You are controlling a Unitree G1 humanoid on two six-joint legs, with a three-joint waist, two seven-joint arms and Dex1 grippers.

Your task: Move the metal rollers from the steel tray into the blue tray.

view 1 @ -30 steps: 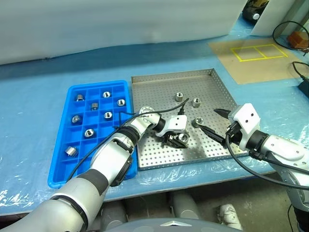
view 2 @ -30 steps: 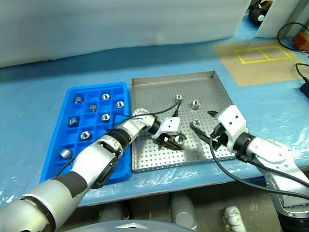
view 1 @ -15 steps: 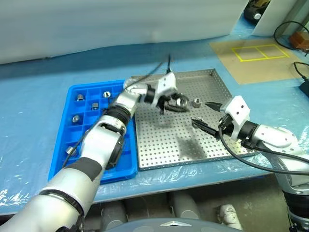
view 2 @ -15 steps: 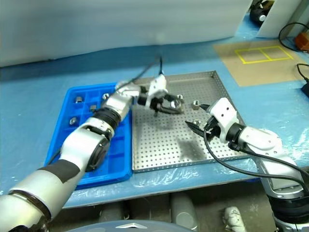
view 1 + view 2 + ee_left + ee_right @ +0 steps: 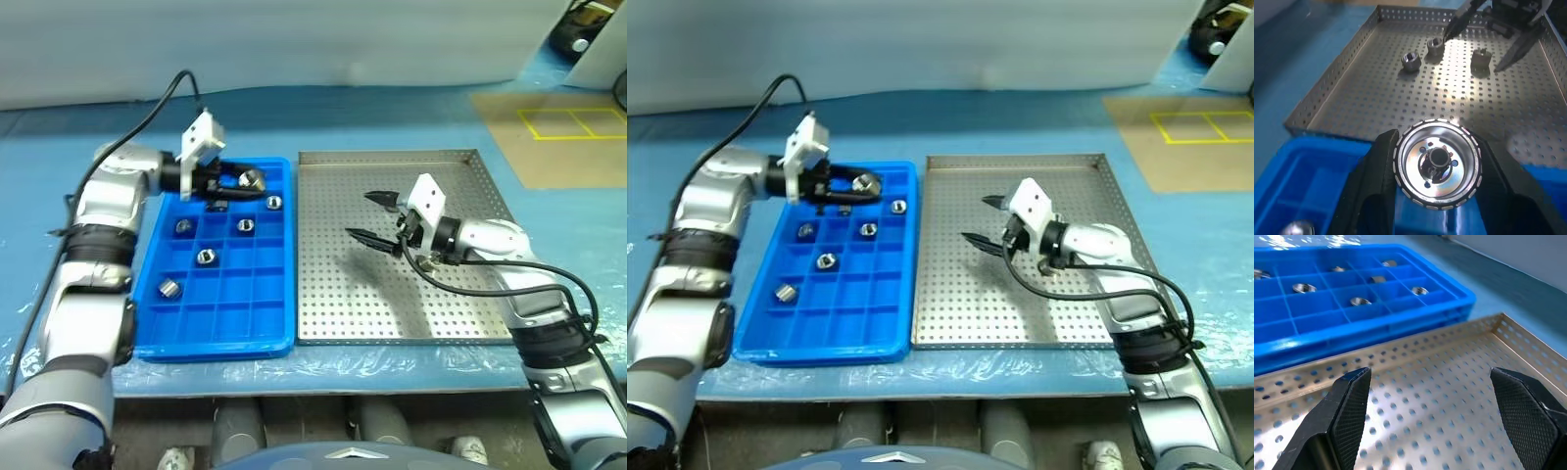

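Pale blue table sheet [image 5: 392, 117] under everything, running left to right. On it, right of centre, the steel tray [image 5: 323, 313], square and perforated. Touching or just beside its left rim, the blue tray [image 5: 220, 318], narrower, gridded into small square compartments. Left gripper [image 5: 243, 182] held over the far end of the blue tray, pointing right, clenched on one roller [image 5: 1437, 164], which sits between the two black fingers [image 5: 1378, 161] with its open end toward the wrist camera. Right gripper [image 5: 370, 217] above the middle of the steel tray, pointing left, jaws spread wide and grasping nothing. Loose metal rollers [image 5: 205, 257] lying in separate compartments across the far half of the blue tray, several visible. Three more rollers [image 5: 1411, 61] resting on the steel tray floor in the left wrist view, close under the right gripper's fingertips [image 5: 1449, 34].
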